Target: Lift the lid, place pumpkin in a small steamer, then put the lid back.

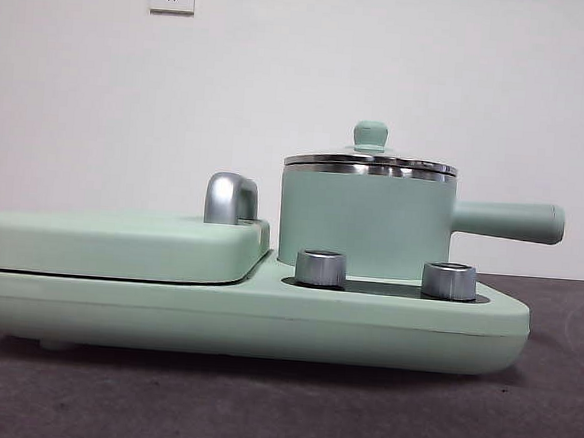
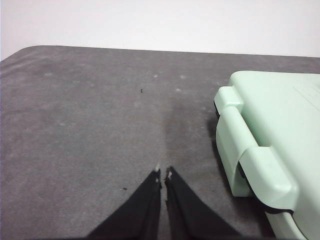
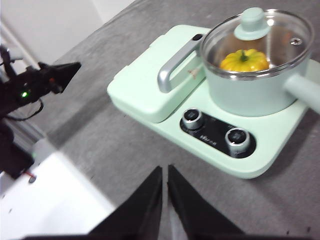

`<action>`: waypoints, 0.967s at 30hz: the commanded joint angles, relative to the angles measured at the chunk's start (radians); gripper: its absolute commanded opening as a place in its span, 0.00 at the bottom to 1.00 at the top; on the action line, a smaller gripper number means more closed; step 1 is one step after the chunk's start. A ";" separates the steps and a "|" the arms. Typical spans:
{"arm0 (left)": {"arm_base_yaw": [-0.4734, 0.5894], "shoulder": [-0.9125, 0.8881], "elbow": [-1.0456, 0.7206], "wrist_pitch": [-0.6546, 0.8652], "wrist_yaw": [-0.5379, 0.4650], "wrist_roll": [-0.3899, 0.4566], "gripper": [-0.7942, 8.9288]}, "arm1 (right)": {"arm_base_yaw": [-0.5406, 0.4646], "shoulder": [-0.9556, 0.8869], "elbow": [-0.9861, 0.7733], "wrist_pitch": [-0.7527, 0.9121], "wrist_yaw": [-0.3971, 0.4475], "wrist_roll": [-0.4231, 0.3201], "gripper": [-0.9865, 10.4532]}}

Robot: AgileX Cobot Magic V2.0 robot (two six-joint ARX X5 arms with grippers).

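The small steamer (image 1: 364, 222) (image 3: 255, 90) stands on the right half of the wide mint-green base (image 1: 245, 311), its long handle (image 1: 507, 220) pointing right. The glass lid (image 1: 370, 162) (image 3: 257, 42) with its mint-green knob (image 3: 250, 22) rests on the pot's rim. Through the glass, the right wrist view shows the yellow-orange pumpkin (image 3: 244, 60) lying inside the pot. My right gripper (image 3: 164, 171) is shut and empty, hovering over the grey table in front of the base. Off to the base's side, my left gripper (image 2: 163, 173) is shut and empty above bare table.
The flat mint-green cover (image 1: 120, 242) (image 3: 150, 85) with a chrome handle (image 1: 230, 197) fills the base's left half. Two silver knobs (image 1: 321, 267) (image 1: 449, 280) sit at the base's front. The other arm (image 3: 35, 82) and a white table edge (image 3: 50, 200) show in the right wrist view.
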 commanded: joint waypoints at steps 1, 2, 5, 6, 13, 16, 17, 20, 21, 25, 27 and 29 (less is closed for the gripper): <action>-0.003 -0.002 -0.019 -0.006 -0.003 0.010 0.10 | -0.082 -0.010 -0.040 0.076 -0.024 -0.011 0.10; -0.003 -0.002 -0.019 -0.006 -0.003 0.010 0.10 | -0.124 -0.019 -0.076 0.133 -0.034 -0.011 0.10; -0.003 -0.002 -0.019 -0.006 -0.003 0.010 0.10 | -0.261 -0.064 -0.238 0.394 -0.032 -0.012 0.10; -0.003 -0.002 -0.019 -0.006 -0.003 0.010 0.10 | -0.299 -0.079 -0.293 0.475 -0.032 -0.012 0.10; -0.003 -0.002 -0.019 -0.006 -0.003 0.010 0.10 | -0.530 -0.181 -0.583 0.782 0.031 -0.030 0.10; -0.003 -0.002 -0.019 -0.006 -0.003 0.010 0.10 | -0.594 -0.215 -0.634 0.759 0.082 -0.103 0.10; -0.003 -0.002 -0.019 -0.006 -0.003 0.010 0.10 | -0.611 -0.225 -0.654 0.761 0.101 -0.134 0.10; -0.003 -0.002 -0.019 -0.006 -0.003 0.010 0.10 | -0.645 -0.254 -0.710 0.764 0.138 -0.209 0.10; -0.003 -0.002 -0.019 -0.006 -0.003 0.010 0.10 | -0.652 -0.264 -0.729 0.770 0.139 -0.224 0.10; -0.003 -0.002 -0.019 -0.006 -0.003 0.010 0.10 | -0.662 -0.302 -0.782 0.769 0.138 -0.263 0.10; -0.003 -0.002 -0.019 -0.006 -0.002 0.010 0.10 | -0.662 -0.317 -0.804 0.770 0.139 -0.278 0.10; -0.003 -0.002 -0.019 -0.006 -0.003 0.010 0.10 | -0.662 -0.317 -0.812 0.744 0.145 -0.278 0.10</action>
